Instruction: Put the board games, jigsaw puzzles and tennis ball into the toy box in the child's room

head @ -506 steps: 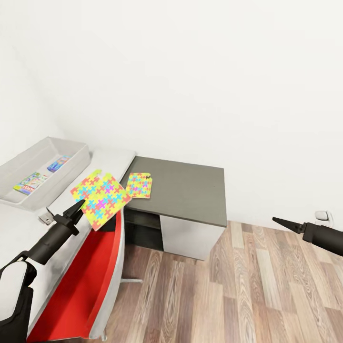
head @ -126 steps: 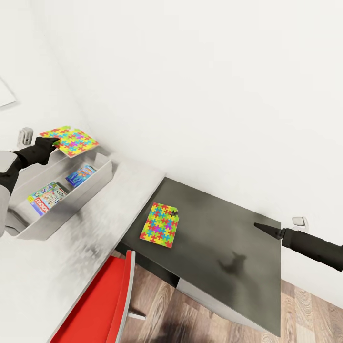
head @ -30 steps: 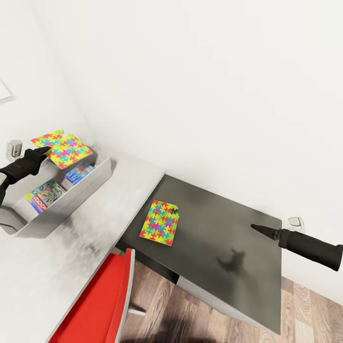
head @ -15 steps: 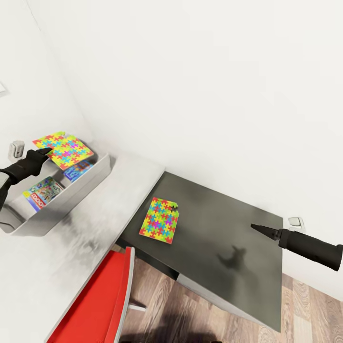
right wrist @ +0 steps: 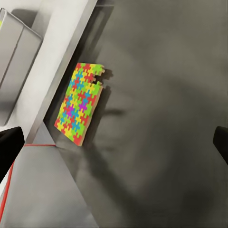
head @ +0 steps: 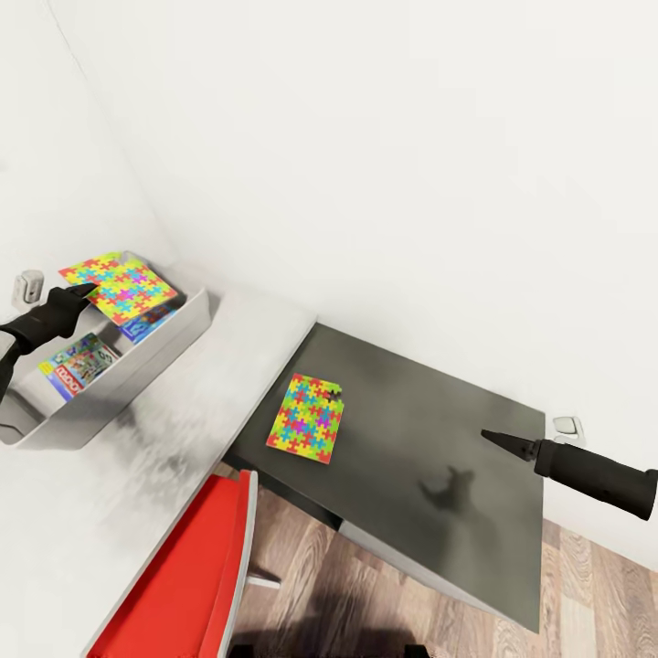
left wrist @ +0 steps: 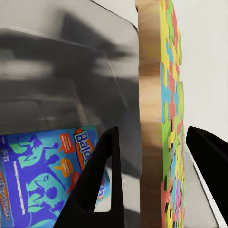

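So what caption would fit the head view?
Left gripper holds a jigsaw puzzle over the toy box.

Bright, even render; soft blurry shadows; sharp focus.

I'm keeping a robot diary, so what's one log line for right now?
left gripper: holds jigsaw puzzle over toy box | right gripper: above dark cabinet | second puzzle: on cabinet

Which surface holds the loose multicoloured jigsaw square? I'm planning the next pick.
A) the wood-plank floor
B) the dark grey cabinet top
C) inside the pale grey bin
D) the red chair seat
B: the multicoloured jigsaw square lies flat on the dark grey cabinet top, near its edge beside the light grey desk.
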Available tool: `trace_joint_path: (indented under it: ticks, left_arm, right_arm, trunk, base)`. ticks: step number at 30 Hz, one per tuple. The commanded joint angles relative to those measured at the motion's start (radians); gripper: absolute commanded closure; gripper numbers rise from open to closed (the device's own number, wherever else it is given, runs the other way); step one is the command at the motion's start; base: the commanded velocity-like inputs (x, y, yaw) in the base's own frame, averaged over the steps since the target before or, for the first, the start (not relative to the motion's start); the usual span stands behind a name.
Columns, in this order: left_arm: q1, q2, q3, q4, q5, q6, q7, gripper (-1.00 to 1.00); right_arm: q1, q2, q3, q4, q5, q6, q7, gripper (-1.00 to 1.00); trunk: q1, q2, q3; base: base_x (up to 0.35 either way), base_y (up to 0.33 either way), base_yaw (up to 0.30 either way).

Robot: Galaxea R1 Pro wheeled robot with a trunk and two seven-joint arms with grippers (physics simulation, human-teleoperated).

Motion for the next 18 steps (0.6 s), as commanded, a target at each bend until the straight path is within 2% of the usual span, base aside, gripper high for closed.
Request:
trace_joint_path:
  ticks: [1, 18]
  left_arm:
    - [-0.001, 0.000, 0.006, 0.000, 0.004, 0.005, -0.001, 1.00]
    - [-0.001, 0.003, 0.008, 0.001, 0.006, -0.007, 0.012, 1.00]
  right_arm:
    - [-0.001, 0.000, -0.001, 0.000, -0.001, 0.006, 0.002, -1.00]
    - [-0.001, 0.000, -0.001, 0.000, -0.001, 0.006, 0.003, -1.00]
  trunk:
    - [0.000, -0.001, -0.003]
    - [0.000, -0.001, -0.030]
  base:
    - [0.000, 0.000, 0.000]
    - [0.000, 0.000, 0.000]
